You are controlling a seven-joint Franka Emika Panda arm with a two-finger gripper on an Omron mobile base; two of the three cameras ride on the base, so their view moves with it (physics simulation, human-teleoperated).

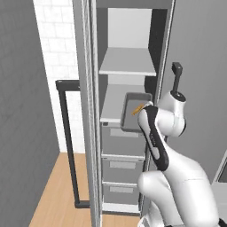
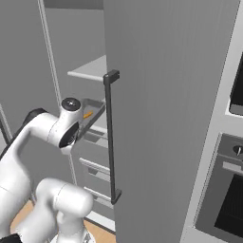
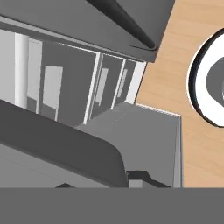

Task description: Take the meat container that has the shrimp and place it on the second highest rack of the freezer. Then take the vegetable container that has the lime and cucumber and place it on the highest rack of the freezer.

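The meat container (image 1: 131, 116), a dark grey tray, hangs tilted at the front edge of the freezer's lower shelf (image 1: 113, 103), above the grey drawers (image 1: 123, 141). The orange shrimp (image 1: 138, 109) lies inside it, and shows as the same shrimp (image 2: 88, 114) in the tray (image 2: 93, 113) from the right. My gripper (image 3: 136, 178) is shut on the tray's near rim, and the tray's dark underside (image 3: 65, 151) crosses the hand view. My wrist covers the fingers in both base views. A higher shelf (image 1: 127, 61) sits above. The vegetable container, lime and cucumber are out of view.
The freezer door stands open to the left with its long black bar handle (image 1: 68, 142). A tall grey panel with another black handle (image 2: 110, 137) stands close on the right, with an oven (image 2: 227, 190) beyond. Wooden floor (image 1: 55, 193) lies below.
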